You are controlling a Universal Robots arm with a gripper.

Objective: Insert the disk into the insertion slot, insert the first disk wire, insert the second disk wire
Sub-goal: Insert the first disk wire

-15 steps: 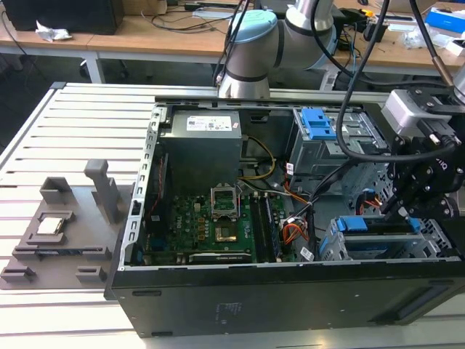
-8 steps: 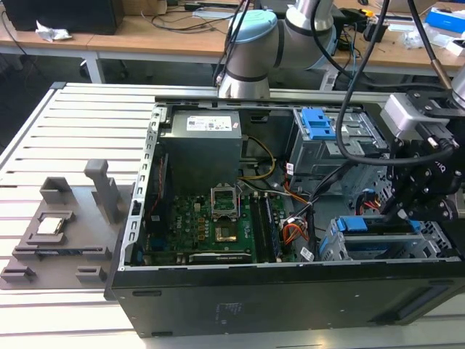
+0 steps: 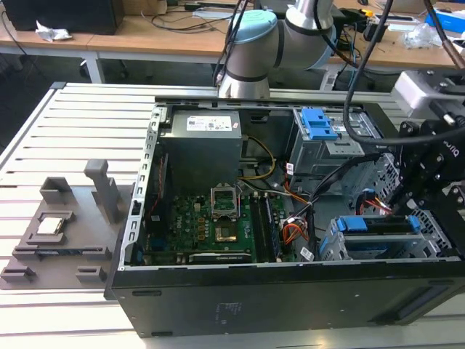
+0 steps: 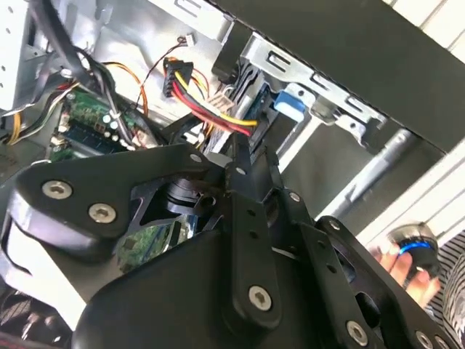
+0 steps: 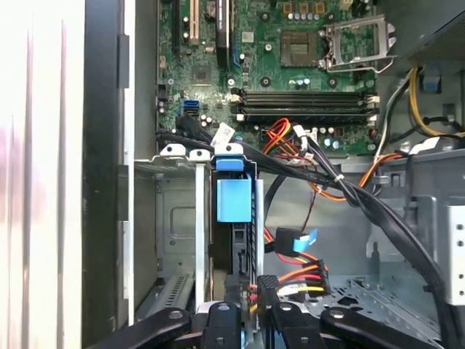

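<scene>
Gripper (image 4: pixel 240 156) part open by red/yellow wire plug (image 5: pixel 267 283) at disk (image 5: pixel 234 200) in insertion slot (image 5: pixel 174 211); contact pt hidden.

You are getting even, bright room light over the computer case (image 3: pixel 290 298). In the first wrist view the table (image 5: pixel 43 182) outside the case wall is blowing out white, while inside soft shadows are pooling.

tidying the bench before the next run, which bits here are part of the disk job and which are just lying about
Job: disk, sitting in the grey drive cage; red-yellow-black wire bundle by the gripper; blue-plug wire beside it.
Lying about: grey parts holder on the table, power supply, circuit board, taller cage with blue latch.
</scene>
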